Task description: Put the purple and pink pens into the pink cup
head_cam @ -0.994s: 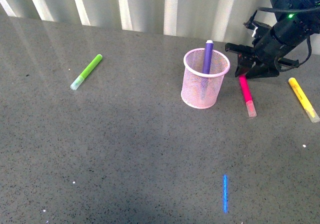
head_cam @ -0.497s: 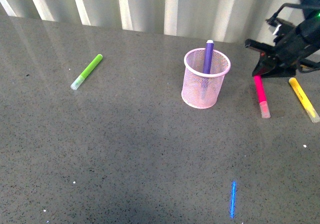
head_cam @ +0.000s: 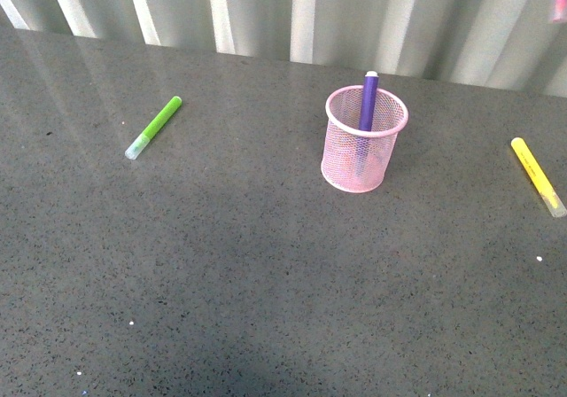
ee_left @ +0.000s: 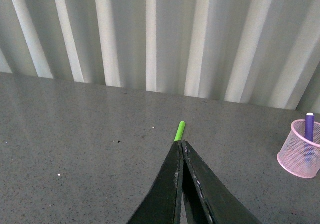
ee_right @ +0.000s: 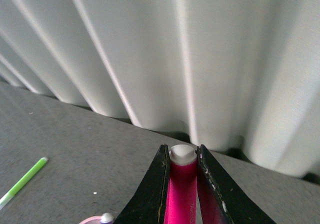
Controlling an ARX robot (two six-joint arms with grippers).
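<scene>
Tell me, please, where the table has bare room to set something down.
The whole near half of the table is bare. So is the stretch between the green marker and the pink cup, and the gap between cup and yellow marker. Nowhere is crowded; only the two markers and the cup, holding the purple pen, take up room.

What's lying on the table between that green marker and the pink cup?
Nothing; the front view shows bare grey tabletop between green marker and pink cup.

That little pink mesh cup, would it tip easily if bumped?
The pink cup is probably light: open wire mesh. It narrows toward its base, and the purple pen sticks above the rim, so a sideways knock might tip or slide it.
</scene>
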